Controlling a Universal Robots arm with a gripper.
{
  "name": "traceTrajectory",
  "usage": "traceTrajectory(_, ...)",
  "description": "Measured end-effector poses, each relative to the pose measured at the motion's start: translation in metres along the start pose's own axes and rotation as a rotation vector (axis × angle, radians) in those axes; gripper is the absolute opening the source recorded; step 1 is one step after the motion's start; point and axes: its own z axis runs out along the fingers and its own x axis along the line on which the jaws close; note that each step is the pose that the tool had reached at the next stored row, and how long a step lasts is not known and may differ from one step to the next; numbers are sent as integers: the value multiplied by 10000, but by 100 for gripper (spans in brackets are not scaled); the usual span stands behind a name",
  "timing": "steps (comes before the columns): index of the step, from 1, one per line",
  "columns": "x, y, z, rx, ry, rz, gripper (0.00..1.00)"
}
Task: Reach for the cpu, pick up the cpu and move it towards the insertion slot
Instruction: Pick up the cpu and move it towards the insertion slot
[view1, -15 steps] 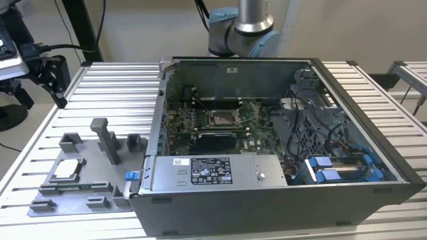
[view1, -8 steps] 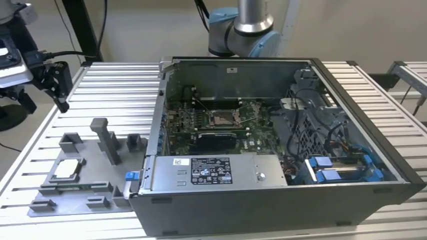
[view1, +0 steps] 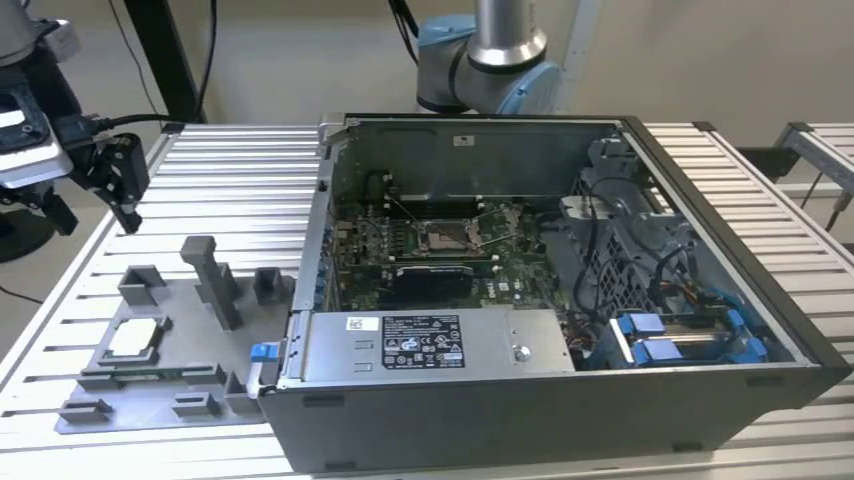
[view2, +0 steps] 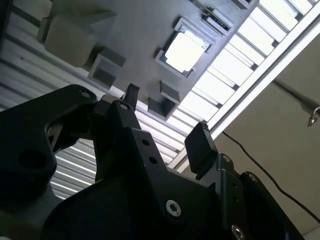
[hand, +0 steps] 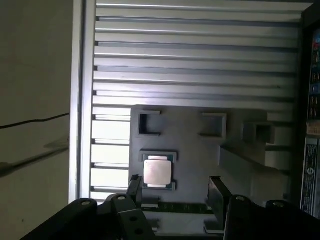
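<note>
Over table (view1: 240, 160), claw (view1: 91, 200) spread wide, clear of cpu (view1: 134, 340).

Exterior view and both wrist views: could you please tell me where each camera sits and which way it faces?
Exterior view: off the arm, raised, looking down on the table, computer case, insertion slot and cpu; the arm and fingers show.
First wrist view: at the wrist, looking down past the open fingers onto the cpu in its grey fixture.
Second wrist view: at the wrist, looking obliquely past the fingers at the grey fixture.
Shared: all three show the cpu.
</note>
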Motion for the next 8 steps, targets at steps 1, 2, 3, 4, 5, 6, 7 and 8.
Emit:
traceTrajectory(1, 3, -1, 16, 0, -1, 0, 100)
traceTrajectory(2, 8, -1, 31, -1, -1, 0, 100)
traceTrajectory(3, 12, -1, 45, 0, -1, 1, 100)
traceTrajectory(4, 16, -2, 60, -1, -1, 0, 100)
traceTrajectory(5, 19, -3, 76, -1, -1, -1, 100)
traceTrajectory(6, 22, -3, 91, -1, -2, 0, 100)
traceTrajectory(7, 25, -4, 107, -1, -2, 0, 100)
traceTrajectory(8, 28, -4, 122, -2, -2, 0, 100)
